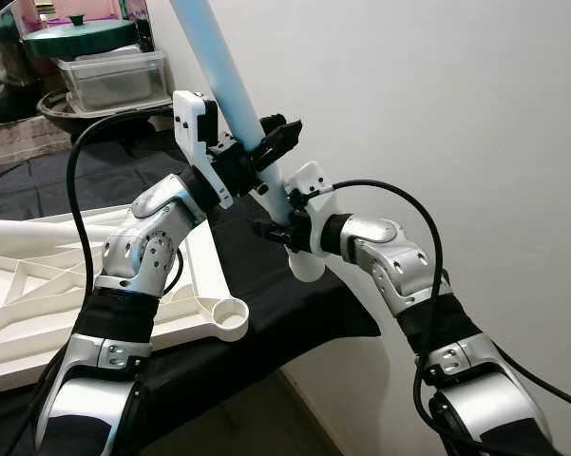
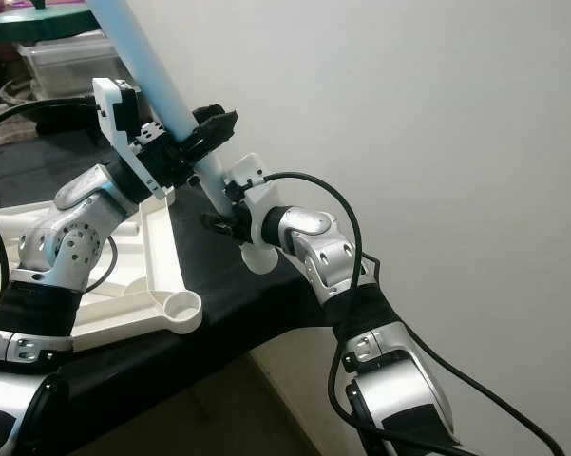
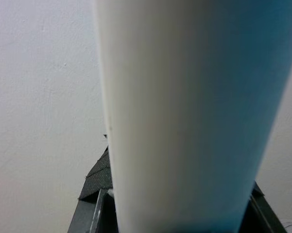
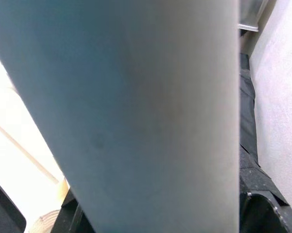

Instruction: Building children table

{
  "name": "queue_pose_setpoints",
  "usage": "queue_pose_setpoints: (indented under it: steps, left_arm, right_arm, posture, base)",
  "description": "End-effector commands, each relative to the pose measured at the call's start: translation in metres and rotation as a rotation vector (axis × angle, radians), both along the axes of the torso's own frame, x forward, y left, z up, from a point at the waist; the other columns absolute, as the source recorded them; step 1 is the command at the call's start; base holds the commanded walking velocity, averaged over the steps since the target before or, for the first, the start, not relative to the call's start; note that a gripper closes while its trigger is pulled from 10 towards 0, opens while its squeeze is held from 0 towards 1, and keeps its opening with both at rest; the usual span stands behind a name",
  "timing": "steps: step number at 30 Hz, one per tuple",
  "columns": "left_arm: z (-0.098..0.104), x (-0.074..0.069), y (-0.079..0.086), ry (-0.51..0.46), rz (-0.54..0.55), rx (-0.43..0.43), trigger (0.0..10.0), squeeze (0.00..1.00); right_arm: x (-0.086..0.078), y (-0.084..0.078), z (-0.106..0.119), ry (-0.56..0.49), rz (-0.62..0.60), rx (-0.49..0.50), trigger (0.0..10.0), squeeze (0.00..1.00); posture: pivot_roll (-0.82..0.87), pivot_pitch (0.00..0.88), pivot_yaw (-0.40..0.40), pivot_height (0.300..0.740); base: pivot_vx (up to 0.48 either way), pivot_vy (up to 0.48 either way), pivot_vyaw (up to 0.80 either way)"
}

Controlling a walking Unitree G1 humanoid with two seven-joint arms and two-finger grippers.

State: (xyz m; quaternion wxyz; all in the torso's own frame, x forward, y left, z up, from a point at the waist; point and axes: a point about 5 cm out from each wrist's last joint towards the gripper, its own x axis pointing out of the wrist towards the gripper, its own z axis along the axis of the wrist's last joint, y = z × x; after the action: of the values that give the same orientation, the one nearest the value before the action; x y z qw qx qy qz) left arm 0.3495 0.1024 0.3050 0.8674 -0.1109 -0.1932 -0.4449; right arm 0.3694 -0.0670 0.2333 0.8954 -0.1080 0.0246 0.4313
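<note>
Above the table corner, both my arms hold the light blue table leg (image 1: 230, 90) up in the air, tilted, top end leaning to the left and toward me. Left gripper (image 1: 266, 142) is clamped on the leg higher up, right gripper (image 1: 277, 226) clamped on it lower down, just above its rounded white end. Both wrist views have the tube pressed right up against the lens, so I get no depth cue from them. White tabletop (image 1: 38, 294) lies upside down on the black cloth (image 1: 266, 313), its round corner socket (image 1: 231, 314) below and to my left of the leg end, apart from it. Risks as I judge them: the smooth tube slips or twists if the two grips fight each other; the leg comes down off-axis and jams on the socket rim; a hard push slides the tabletop on the cloth; the long top end swings into the plastic box (image 1: 114, 76) behind.
</note>
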Motion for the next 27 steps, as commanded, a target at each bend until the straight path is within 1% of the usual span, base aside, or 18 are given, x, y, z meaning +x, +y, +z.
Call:
queue_pose_setpoints:
  steps: [1, 6, 7, 8, 9, 13, 15, 18, 19, 22, 23, 24, 25, 26, 27]
  left_arm:
    - [0.006, -0.002, -0.011, -0.016, -0.052, -0.01, 10.0, 0.0]
    - [0.004, -0.002, -0.012, 0.005, -0.057, -0.012, 10.0, 0.0]
    - [0.004, -0.002, -0.013, 0.012, -0.063, -0.014, 10.0, 0.55]
    - [0.004, -0.002, -0.013, 0.012, -0.063, -0.014, 10.0, 0.55]
    - [0.003, -0.005, -0.015, 0.02, -0.092, -0.019, 10.0, 1.0]
    - [0.003, -0.005, -0.016, 0.018, -0.089, -0.015, 10.0, 1.0]
    - [0.003, -0.004, -0.014, 0.007, -0.046, -0.014, 10.0, 1.0]
    - [0.004, -0.005, -0.014, 0.0, -0.042, -0.01, 10.0, 1.0]
    - [0.005, -0.007, -0.013, -0.004, -0.037, -0.022, 10.0, 0.0]
    - [0.006, -0.011, -0.009, -0.003, -0.025, -0.052, 10.0, 0.0]
    - [0.007, -0.013, -0.005, -0.007, -0.002, -0.064, 10.0, 0.0]
    - [0.007, -0.013, -0.005, -0.007, -0.002, -0.064, 10.0, 0.0]
    - [0.006, -0.015, 0.003, -0.009, 0.041, -0.082, 10.0, 0.0]
    - [0.006, -0.015, 0.003, -0.009, 0.041, -0.082, 10.0, 0.0]
    - [0.003, -0.017, 0.012, -0.007, 0.098, -0.097, 10.0, 0.0]
  right_arm:
    - [0.002, 0.007, 0.007, 0.012, 0.002, 0.041, 0.0, 0.0]
    - [0.002, 0.008, 0.006, 0.013, 0.004, 0.044, 0.0, 0.0]
    - [0.001, 0.008, 0.005, 0.012, 0.008, 0.043, 0.0, 0.0]
    - [0.001, 0.008, 0.005, 0.012, 0.008, 0.043, 0.0, 0.0]
    - [0.001, 0.009, 0.005, 0.01, 0.012, 0.047, 0.0, 0.0]
    - [0.001, 0.008, 0.005, 0.007, 0.012, 0.051, 0.0, 0.0]
    - [0.001, 0.008, 0.006, 0.003, 0.009, 0.062, 0.0, 0.0]
    - [0.001, 0.007, 0.006, 0.0, 0.004, 0.064, 0.0, 0.0]
    - [0.001, 0.006, 0.006, -0.004, -0.001, 0.067, 0.0, 0.0]
    - [0.003, 0.0, 0.009, -0.017, -0.024, 0.09, 0.0, 0.0]
    - [0.004, -0.003, 0.012, -0.034, -0.041, 0.107, 0.0, 0.0]
    - [0.004, -0.003, 0.012, -0.034, -0.041, 0.107, 0.0, 0.0]
    - [0.005, -0.008, 0.015, -0.057, -0.063, 0.136, 0.0, 0.0]
    - [0.005, -0.008, 0.015, -0.057, -0.063, 0.136, 0.0, 0.0]
    - [0.006, -0.014, 0.018, -0.08, -0.09, 0.172, 0.0, 0.0]
  posture:
    - [0.05, 0.0, -0.03, 0.74]
    - [0.05, 0.0, -0.029, 0.74]
    - [0.05, 0.0, -0.03, 0.74]
    - [0.05, 0.0, -0.03, 0.74]
    - [0.05, 0.0, -0.029, 0.74]
    - [0.05, 0.0, -0.03, 0.74]
    - [0.05, 0.0, -0.028, 0.74]
    - [0.05, 0.0, -0.029, 0.74]
    - [0.05, 0.0, -0.025, 0.74]
    - [0.05, 0.0, -0.029, 0.74]
    - [0.05, 0.0, -0.031, 0.74]
    - [0.05, 0.0, -0.031, 0.74]
    - [0.05, 0.0, -0.03, 0.74]
    - [0.05, 0.0, -0.03, 0.74]
    - [0.05, 0.0, -0.033, 0.74]
  base:
    - [0.0, 0.0, 0.0]
    - [0.0, 0.0, 0.0]
    - [0.0, 0.0, 0.0]
    - [0.0, 0.0, 0.0]
    - [0.0, 0.0, 0.0]
    - [0.0, 0.0, 0.0]
    - [0.0, 0.0, 0.0]
    - [0.0, 0.0, 0.0]
    - [0.0, 0.0, 0.0]
    - [0.0, 0.0, 0.0]
    - [0.0, 0.0, 0.0]
    - [0.0, 0.0, 0.0]
    - [0.0, 0.0, 0.0]
    - [0.0, 0.0, 0.0]
    - [0.0, 0.0, 0.0]
